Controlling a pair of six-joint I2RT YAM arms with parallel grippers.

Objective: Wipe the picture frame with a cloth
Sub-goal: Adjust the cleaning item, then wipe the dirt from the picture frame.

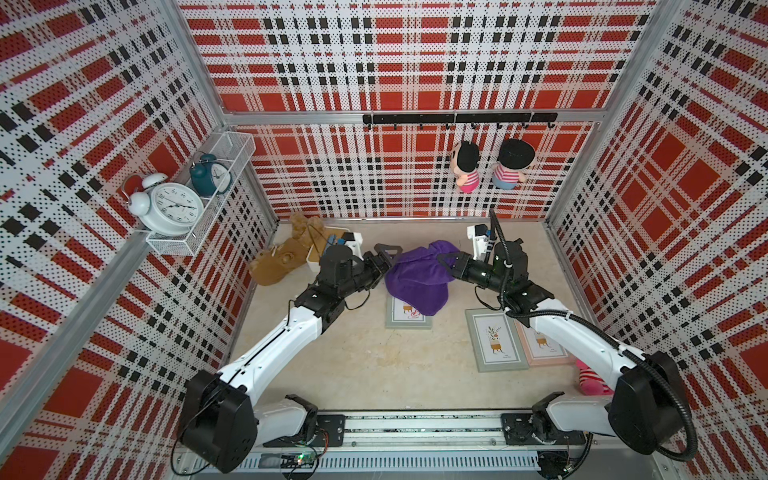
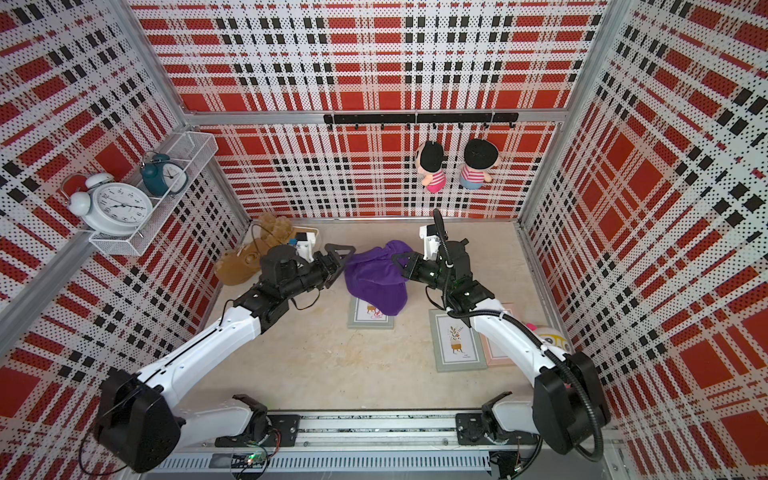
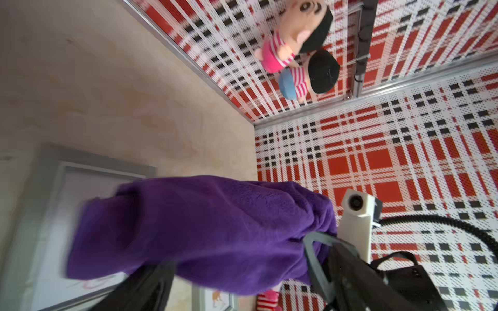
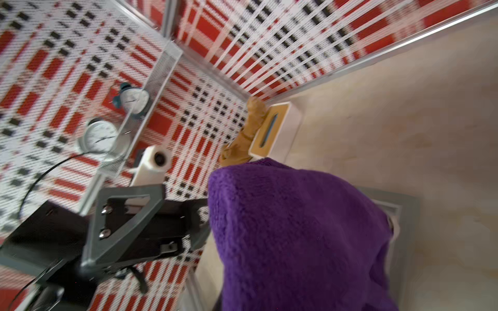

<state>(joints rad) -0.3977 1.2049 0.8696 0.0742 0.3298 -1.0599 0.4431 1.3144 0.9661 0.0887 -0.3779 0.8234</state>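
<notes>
- Cloth (image 4: 296,237): clamped in right pincer (image 1: 445,264), hanging mid-frame over upper half of picture frame (image 1: 409,322).
- Left pincer (image 1: 384,258): spread apart, just beside cloth.
- Lower, flatten, sweep gently; avoid shoving frame across bench (image 1: 374,365).

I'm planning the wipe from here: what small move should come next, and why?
Probably draw the left gripper clear: its jaws stand open beside the cloth, which only the right gripper pinches, bunched and draped over the far part of the grey picture frame beneath.
</notes>
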